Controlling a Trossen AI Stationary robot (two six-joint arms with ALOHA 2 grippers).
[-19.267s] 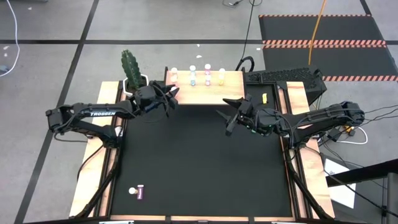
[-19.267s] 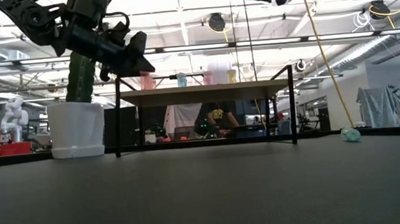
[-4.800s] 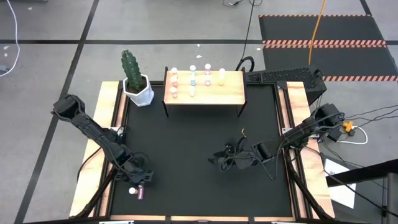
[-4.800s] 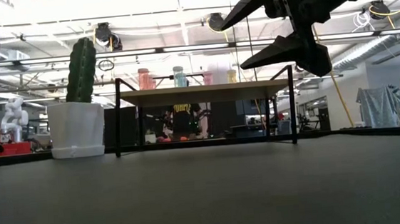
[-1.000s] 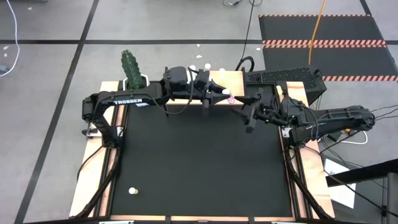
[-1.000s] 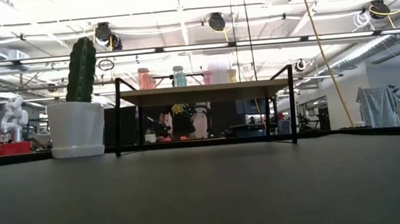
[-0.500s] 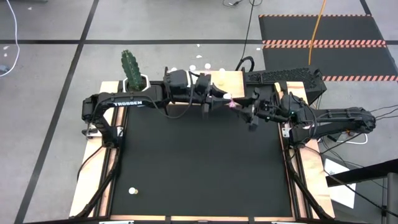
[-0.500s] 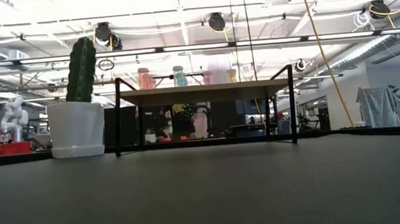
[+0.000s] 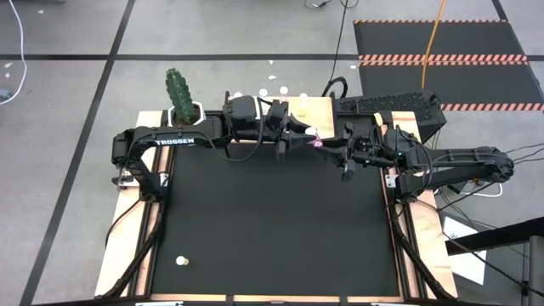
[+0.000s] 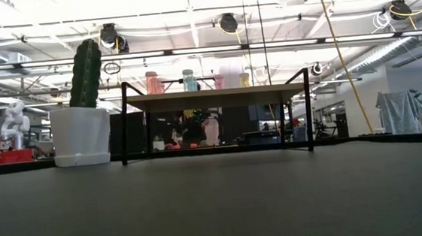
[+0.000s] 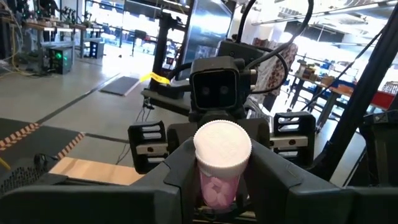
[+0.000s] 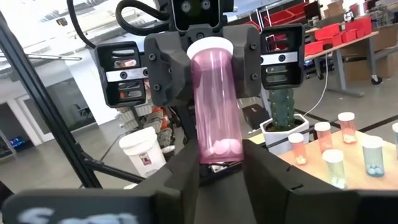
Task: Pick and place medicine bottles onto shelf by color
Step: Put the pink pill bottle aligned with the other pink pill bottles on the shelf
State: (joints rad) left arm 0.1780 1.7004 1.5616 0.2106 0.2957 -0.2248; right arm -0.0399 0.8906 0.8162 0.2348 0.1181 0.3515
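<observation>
I am closing my right gripper (image 12: 219, 163) on the base of the purple medicine bottle (image 12: 215, 103), held mid-air above the shelf's (image 9: 319, 109) four o'clock corner by my left gripper (image 11: 221, 176) pinching below its cap; light, stiff, probably slick plastic.

Both arms reach toward each other, raised well above the counter. The left gripper (image 9: 297, 134) and right gripper (image 9: 333, 146) face one another nearly tip to tip, each pair of fingers (image 12: 247, 59) closed on opposite ends of one bottle (image 12: 214, 102) between them.
</observation>
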